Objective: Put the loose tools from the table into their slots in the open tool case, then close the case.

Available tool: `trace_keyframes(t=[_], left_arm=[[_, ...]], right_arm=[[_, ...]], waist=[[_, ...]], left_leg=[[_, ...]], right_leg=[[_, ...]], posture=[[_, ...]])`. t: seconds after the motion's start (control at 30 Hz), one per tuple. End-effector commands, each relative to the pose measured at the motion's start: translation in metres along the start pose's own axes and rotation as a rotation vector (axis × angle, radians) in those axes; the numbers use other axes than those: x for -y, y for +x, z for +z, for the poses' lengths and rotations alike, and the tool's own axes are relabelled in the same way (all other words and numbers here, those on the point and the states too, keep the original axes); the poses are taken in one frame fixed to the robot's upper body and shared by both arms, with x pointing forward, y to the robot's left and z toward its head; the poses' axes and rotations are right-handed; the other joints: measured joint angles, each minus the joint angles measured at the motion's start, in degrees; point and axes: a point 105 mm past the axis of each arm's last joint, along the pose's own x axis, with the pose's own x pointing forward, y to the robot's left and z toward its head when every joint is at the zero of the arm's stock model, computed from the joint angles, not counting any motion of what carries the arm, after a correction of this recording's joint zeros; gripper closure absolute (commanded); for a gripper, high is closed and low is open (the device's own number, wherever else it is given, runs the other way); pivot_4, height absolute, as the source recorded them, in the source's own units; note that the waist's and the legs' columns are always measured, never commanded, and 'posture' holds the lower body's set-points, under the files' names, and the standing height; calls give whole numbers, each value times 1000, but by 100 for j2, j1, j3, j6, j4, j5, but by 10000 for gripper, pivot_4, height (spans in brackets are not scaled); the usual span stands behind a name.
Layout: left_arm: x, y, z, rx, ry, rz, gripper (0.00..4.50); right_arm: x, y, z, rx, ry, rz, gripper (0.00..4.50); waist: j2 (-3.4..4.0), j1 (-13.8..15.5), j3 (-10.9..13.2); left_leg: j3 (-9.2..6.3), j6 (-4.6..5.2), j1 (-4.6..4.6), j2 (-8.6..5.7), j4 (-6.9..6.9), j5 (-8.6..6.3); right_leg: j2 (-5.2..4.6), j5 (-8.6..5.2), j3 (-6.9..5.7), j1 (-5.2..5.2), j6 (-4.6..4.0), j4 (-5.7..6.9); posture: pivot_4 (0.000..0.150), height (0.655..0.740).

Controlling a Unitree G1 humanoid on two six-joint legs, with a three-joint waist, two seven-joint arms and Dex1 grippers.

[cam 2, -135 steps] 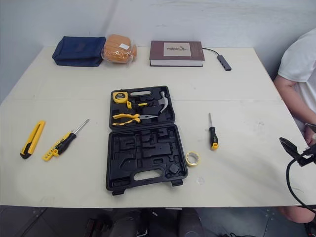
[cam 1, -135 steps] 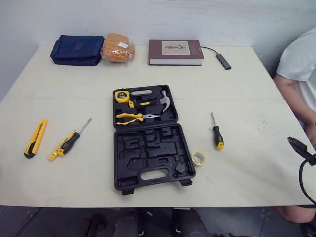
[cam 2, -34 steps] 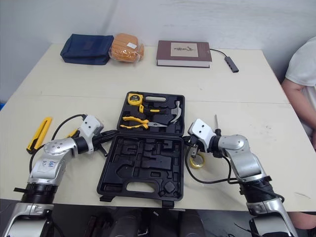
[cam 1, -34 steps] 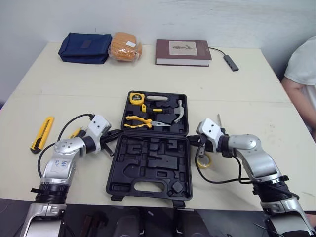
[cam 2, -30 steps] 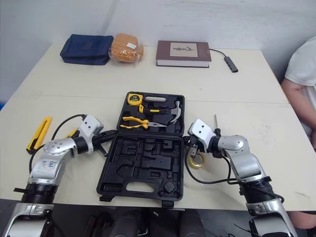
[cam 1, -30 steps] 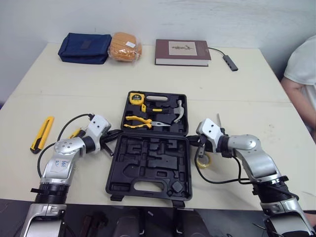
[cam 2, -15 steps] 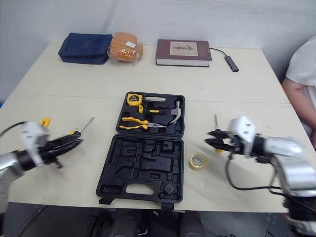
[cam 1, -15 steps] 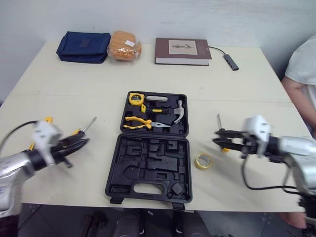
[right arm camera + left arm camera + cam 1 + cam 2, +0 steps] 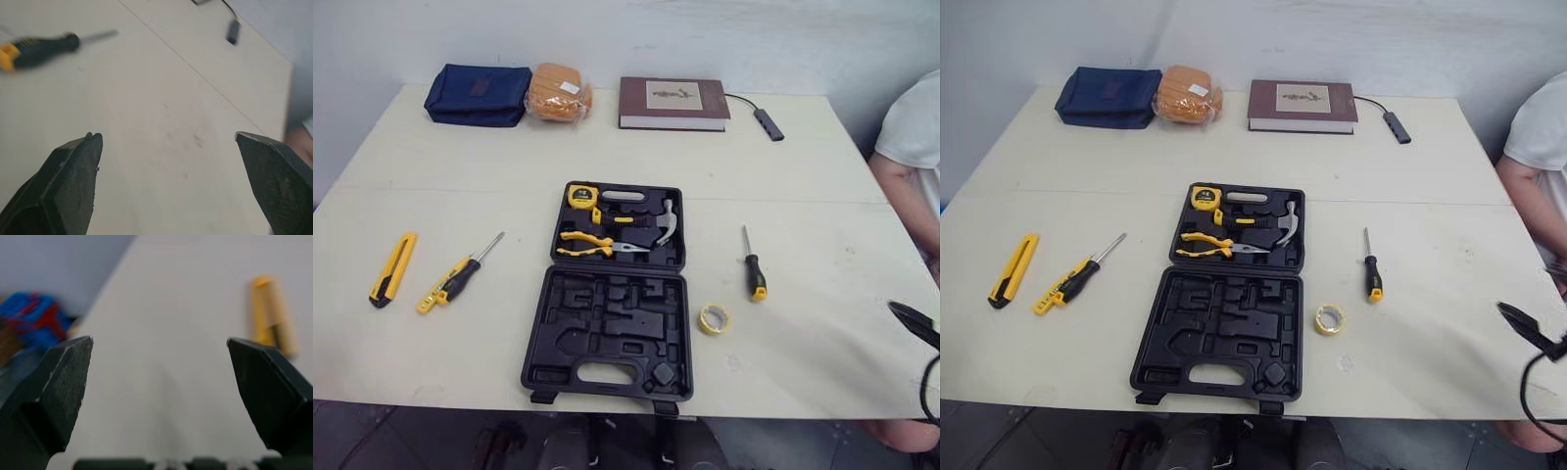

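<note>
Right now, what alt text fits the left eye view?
An open black tool case sits on the table with tape measure, pliers and hammer in its far half. A yellow utility knife and a screwdriver lie to its left, a second screwdriver and a tape roll to its right.

A navy pouch [image 9: 478, 81], orange packet [image 9: 559, 92], brown book [image 9: 670, 102] and cabled adapter [image 9: 769, 123] lie in a row at the back

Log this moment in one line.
left tool open; right tool open; black plastic tool case open; yellow utility knife, yellow tape roll loose
</note>
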Motion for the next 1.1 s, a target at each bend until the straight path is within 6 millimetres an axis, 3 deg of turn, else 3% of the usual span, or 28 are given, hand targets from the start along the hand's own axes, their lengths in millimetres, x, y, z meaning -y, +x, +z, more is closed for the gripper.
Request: trace_keyframes(t=[0.03, 0.13, 0.27, 0.43, 0.67, 0.73, 0.8, 0.97, 1.1], left_arm=[[-23, -9, 0, -7, 32, 99, 536], [-22, -9, -3, 4, 22, 97, 536], [-3, -3, -4, 6, 28, 10, 536], [36, 14, 13, 72, 35, -162, 536], [103, 24, 44, 144, 60, -448, 536], [144, 16, 51, 128, 95, -636, 536], [176, 6, 49, 99, 160, -770, 536], [225, -17, 40, 41, 263, -965, 536], [234, -14, 35, 2, 256, -936, 536]], right_arm=[[3, -24, -19, -21, 6, -86, 0], [6, -33, -31, -38, 38, -138, 0], [4, -26, -25, 21, 80, -123, 0], [-13, 12, 9, 176, 120, -1, 0], [-33, 44, 56, 341, 145, 119, 0], [-48, 55, 80, 416, 136, 199, 0], [-59, 63, 100, 479, 134, 260, 0], [-90, 70, 134, 556, 152, 449, 0], [-111, 70, 151, 588, 132, 564, 0]], waist=[[1, -7, 0], [2, -15, 0], [11, -41, -2], [10, -68, -3], [14, -11, -3], [14, -8, -3], [16, -9, -1], [17, -7, 0], [18, -3, 0]], left_leg=[[0, -1, 0, 1, -5, 0], [4, -5, 0, 1, -10, -3], [4, -7, 13, 6, -8, -3], [3, -15, 15, 20, -7, 1], [7, -46, 3, 19, -10, 19], [8, -46, 0, 19, -8, 20], [11, -43, -2, 19, 1, 19], [12, -41, -3, 20, 17, 18], [12, -31, -1, 21, 19, 22]], right_leg=[[-1, 0, -1, -1, 0, -4], [-2, 0, 0, 6, 0, -6], [-1, 1, 0, 5, -1, -5], [4, 8, 0, 8, -14, 0], [4, 7, -15, 9, -17, 4], [5, 7, -20, 9, -16, 4], [4, 8, -19, 11, -14, 10], [7, 8, -16, 10, -13, 25], [8, 7, -16, 8, -15, 39]], posture=[[1500, 7400], [1500, 7400], [1500, 7400], [1500, 7400], [1500, 7400], [1500, 7400], [1500, 7400], [1500, 7400], [1500, 7400]])
